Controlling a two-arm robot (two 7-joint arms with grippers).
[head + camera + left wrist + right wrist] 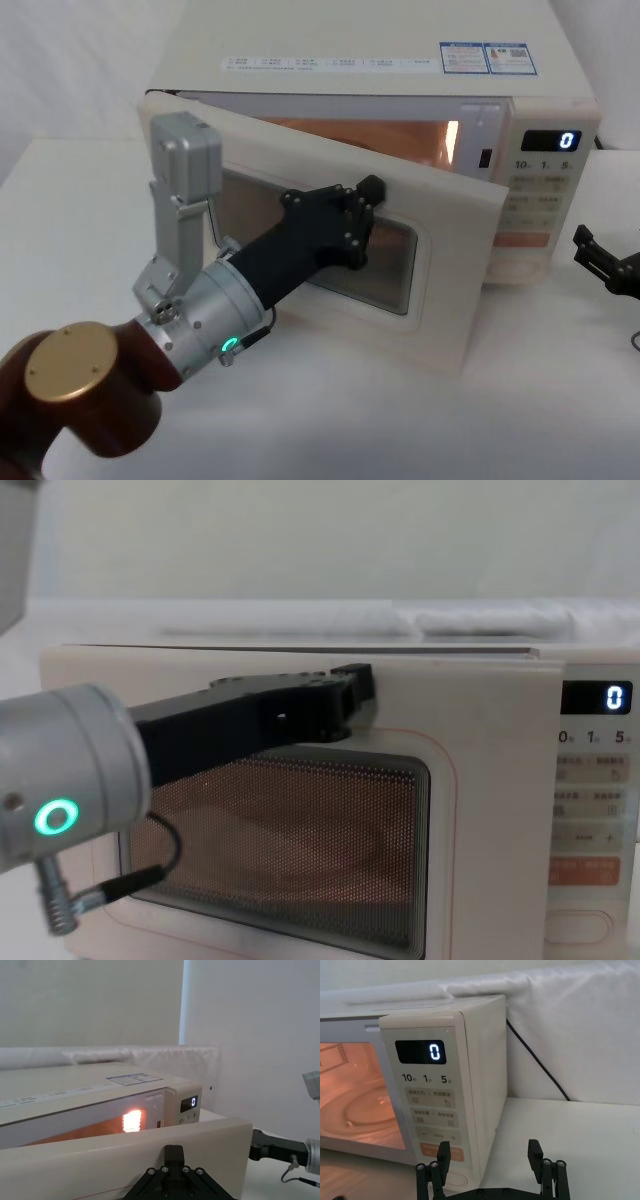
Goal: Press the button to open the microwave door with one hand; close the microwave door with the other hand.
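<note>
Nearest, the left gripper (365, 205) is seen reaching forward on its silver-grey wrist, its fingertips (352, 685) laid against the outer face of the door (440, 290), high on the panel just above the window (300, 830). Whether its fingers are apart or together cannot be told; nothing is seen clamped between them. From the left wrist view, the door's top edge (125, 1147) is seen just ahead of that gripper (173, 1152).

The door is held partly open, swung out from its hinge side beyond the left gripper, with its free edge well forward of the oven's front. Behind the door, the lit orange cavity (350, 135) of the microwave (330, 50) is exposed.

Off to the other side of the door's free edge, the right gripper (600, 258) is held low over the table (600, 400), apart from the oven, with its two fingers (443, 1152) spread wide and nothing between them. Just ahead of it, the control panel (432, 1110) is faced, and the button (457, 1178) is seen at the panel's foot, partly hidden behind one finger, below the orange key (427, 1150). Higher up, a white "0" is shown on the display (420, 1052).
</note>
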